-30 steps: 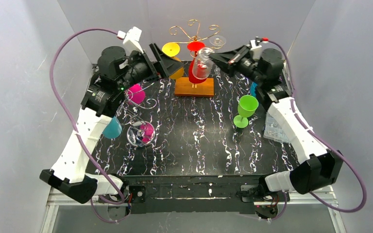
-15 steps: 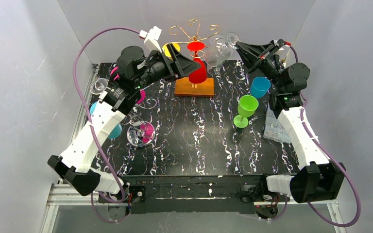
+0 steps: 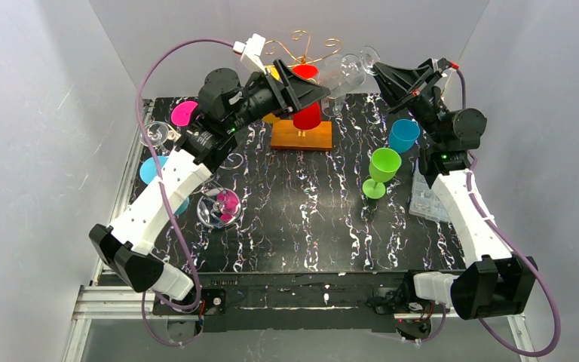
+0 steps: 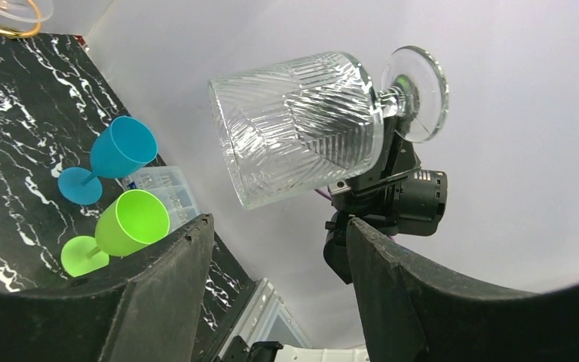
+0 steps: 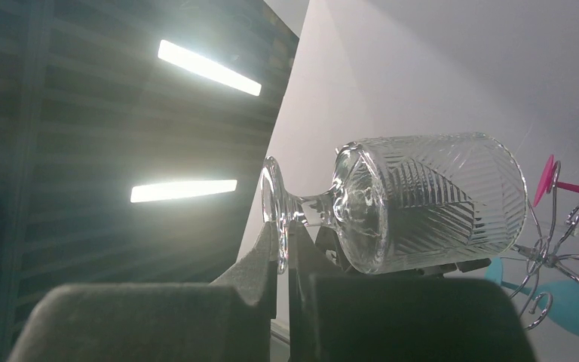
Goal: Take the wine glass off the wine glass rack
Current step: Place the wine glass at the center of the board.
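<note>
The clear wine glass (image 3: 344, 72) hangs sideways in the air at upper centre, just right of the rack (image 3: 299, 38). The right wrist view shows the right claw (image 5: 283, 245) pinching its foot. The left wrist view shows the left claw (image 4: 279, 222) spread below the bowl.

**Inventory: non-task items, placed relative to the green goblet**

1. Green goblet (image 3: 381, 172): opaque, upright, right of centre on the table (image 3: 301, 226).
2. Table: black top with white marbled veining.
3. Blue goblet (image 3: 402, 136): opaque, upright, just behind and to the right of the green goblet, not touching it.
4. Clear plastic box (image 3: 427, 197): low, to the right of the green goblet at the table's right edge.
5. Round shiny item with pink showing in it (image 3: 221, 207): well to the left, slightly nearer; what it is and its pose are unclear.
6. Light-blue glass (image 3: 151, 169): far left, partly hidden.
7. Small clear glass (image 3: 154, 134): far left, further back.
8. Pink glass (image 3: 185, 113): far left, rearmost.
9. Pale grey walls (image 3: 45, 113): on three sides.
</note>
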You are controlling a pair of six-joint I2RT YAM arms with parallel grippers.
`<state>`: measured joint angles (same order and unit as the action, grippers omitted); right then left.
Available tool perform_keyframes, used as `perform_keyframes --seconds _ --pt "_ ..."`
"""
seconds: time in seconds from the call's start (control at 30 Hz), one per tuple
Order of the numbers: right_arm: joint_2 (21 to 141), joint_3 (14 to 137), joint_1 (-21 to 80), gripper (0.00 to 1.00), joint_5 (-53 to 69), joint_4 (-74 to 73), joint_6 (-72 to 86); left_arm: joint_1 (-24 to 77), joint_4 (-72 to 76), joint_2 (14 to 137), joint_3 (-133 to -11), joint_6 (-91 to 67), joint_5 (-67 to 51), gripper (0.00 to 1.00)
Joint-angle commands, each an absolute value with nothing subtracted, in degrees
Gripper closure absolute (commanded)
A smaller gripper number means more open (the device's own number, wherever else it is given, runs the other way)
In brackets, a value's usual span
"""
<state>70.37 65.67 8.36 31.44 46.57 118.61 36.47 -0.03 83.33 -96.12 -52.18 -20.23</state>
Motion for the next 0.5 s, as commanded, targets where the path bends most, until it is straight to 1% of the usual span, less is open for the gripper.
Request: perform_keyframes --seconds 0.0,0.07,0.2,0.23,0.27,0.33,0.43,0.47 --pt "67.8 65.7 8.3 0.99 28.4 54.7 133.1 38.2 3.7 85.3 -99.7 -51.9 -20.3 0.36" --pt "67.4 65.1 8.3 0.99 28.0 54.7 134.0 38.6 4.6 86.1 -100.2 -51.9 -20.4 0.36" --pt "66.8 63.4 8.3 0.99 27.3 55.3 136.2 39.2 11.3 86.3 -98.7 -52.6 -21.0 0.37" --pt "66.8 63.2 8.3 0.99 27.2 54.6 136.8 39.2 15.0 86.1 -97.7 -52.9 -21.4 0.38" --pt "67.2 63.1 8.3 0.99 27.3 53.7 137.9 39.4 19.3 85.5 -96.3 -52.8 -21.8 0.41" --pt "67.9 63.0 8.3 0.99 27.4 50.1 137.7 39.8 23.0 85.2 -96.0 -52.8 -23.0 0.48" --pt "69.1 61.5 8.4 0.99 26.9 47.8 137.3 41.0 27.8 84.8 -95.9 -52.2 -23.8 0.64" --pt "70.2 61.0 8.6 0.99 26.5 47.8 137.3 41.4 33.1 84.9 -95.1 -53.1 -24.2 0.65"
